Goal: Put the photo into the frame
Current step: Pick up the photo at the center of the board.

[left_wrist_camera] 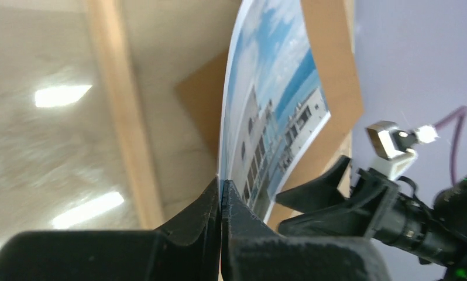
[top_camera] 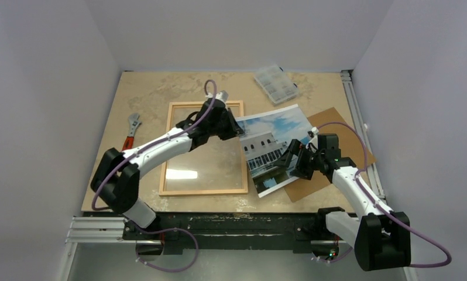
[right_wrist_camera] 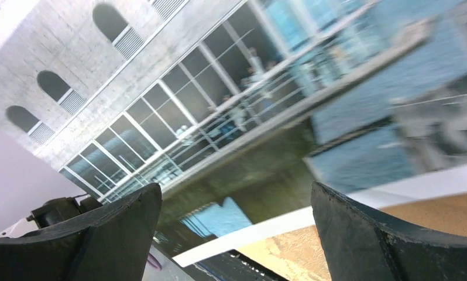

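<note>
The frame (top_camera: 203, 191) is lying flat on the table (top_camera: 155, 88), holding only its clear pane; the photo (top_camera: 272, 137) is lying outside it, just to its right, partly overlapping the brown backing board (top_camera: 336, 126); the left gripper (left_wrist_camera: 221, 199) is clamping the photo's left edge, which is curving upward; the right gripper (right_wrist_camera: 236, 202) is hanging over the photo's lower part, fingers spread wide, gripping nothing; a clear compartment box (top_camera: 275, 84) is sitting at the far edge, its contents too small to make out; the left arm is hiding the frame's far right corner.
</note>
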Motion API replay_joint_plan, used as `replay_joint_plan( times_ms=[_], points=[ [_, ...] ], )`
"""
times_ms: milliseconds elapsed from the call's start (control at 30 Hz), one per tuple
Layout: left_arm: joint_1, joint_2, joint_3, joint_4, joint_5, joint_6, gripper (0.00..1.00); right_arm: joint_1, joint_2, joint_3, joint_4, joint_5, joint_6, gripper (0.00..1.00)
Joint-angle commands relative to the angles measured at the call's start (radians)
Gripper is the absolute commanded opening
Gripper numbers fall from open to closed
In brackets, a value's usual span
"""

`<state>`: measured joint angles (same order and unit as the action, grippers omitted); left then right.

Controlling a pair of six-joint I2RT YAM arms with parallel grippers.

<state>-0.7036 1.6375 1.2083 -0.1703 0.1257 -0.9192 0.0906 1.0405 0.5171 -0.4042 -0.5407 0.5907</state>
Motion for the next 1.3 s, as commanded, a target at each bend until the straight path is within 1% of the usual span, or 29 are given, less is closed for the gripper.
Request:
replay_joint_plan(
  times_ms=[0, 133, 300, 367, 433, 600, 733, 833, 900, 1000, 1067, 1133, 1267],
  points=[
    [0.048, -0.167, -0.173, -0.043, -0.123, -0.056, 0.00, -0.001, 0.008, 0.046, 0.006, -0.024, -0.035, 0.98],
    [0.064, -0.338, -0.302, -0.155, -0.284, -0.103, 0.00, -0.001, 0.029, 0.036, 0.028, -0.034, -0.027, 0.98],
    [0.070, -0.559, -0.473, -0.306, -0.455, -0.222, 0.00, 0.000, 0.037, 0.019, 0.050, -0.051, -0.008, 0.98],
    [0.072, -0.634, -0.527, -0.380, -0.499, -0.277, 0.00, 0.000, 0.035, 0.009, 0.065, -0.058, 0.003, 0.98],
    [0.072, -0.709, -0.583, -0.410, -0.515, -0.332, 0.00, 0.001, 0.037, 0.004, 0.078, -0.068, 0.011, 0.98],
    [0.059, -0.803, -0.711, -0.385, -0.447, -0.415, 0.00, 0.000, 0.054, -0.015, 0.104, -0.070, 0.021, 0.98],
    [-0.006, -0.810, -0.722, -0.397, -0.463, -0.421, 0.00, 0.005, 0.096, -0.074, 0.196, -0.116, 0.071, 0.96],
    [-0.010, -0.797, -0.729, -0.406, -0.433, -0.436, 0.00, 0.019, 0.132, -0.102, 0.225, -0.143, 0.096, 0.96],
    [-0.010, -0.798, -0.745, -0.389, -0.412, -0.442, 0.02, 0.030, 0.131, -0.121, 0.239, -0.151, 0.116, 0.95],
    [-0.011, -0.798, -0.794, -0.297, -0.362, -0.458, 0.04, 0.049, 0.117, -0.177, 0.314, -0.148, 0.181, 0.95],
    [-0.010, -0.790, -0.832, -0.236, -0.321, -0.485, 0.04, 0.054, 0.121, -0.235, 0.410, -0.160, 0.250, 0.94],
    [-0.012, -0.784, -0.869, -0.186, -0.290, -0.522, 0.04, 0.059, 0.139, -0.282, 0.518, -0.162, 0.312, 0.93],
    [-0.020, -0.771, -0.940, -0.068, -0.246, -0.566, 0.04, 0.061, 0.194, -0.318, 0.653, -0.142, 0.396, 0.92]
  ],
)
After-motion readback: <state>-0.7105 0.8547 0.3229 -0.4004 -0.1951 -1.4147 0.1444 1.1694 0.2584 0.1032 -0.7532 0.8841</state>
